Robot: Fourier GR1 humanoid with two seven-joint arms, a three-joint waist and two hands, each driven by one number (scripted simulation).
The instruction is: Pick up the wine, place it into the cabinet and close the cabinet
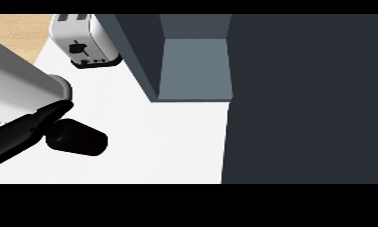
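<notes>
- The wine shows nowhere in this view, so we cannot tell where it is.
- We count one cabinet (140, 56), standing open. Its one visible compartment shows only a bare blue-grey floor.
- Its one dark door (295, 101) is swung wide and covers the whole right side of the view.
- We see one hand, the left hand (40, 121), at the left edge above the white counter (162, 141). Its black fingers look straight and apart, closed on nothing.
- The right hand is out of view.
- One silver toaster (83, 41) stands at the counter's far left corner, left of the cabinet.
</notes>
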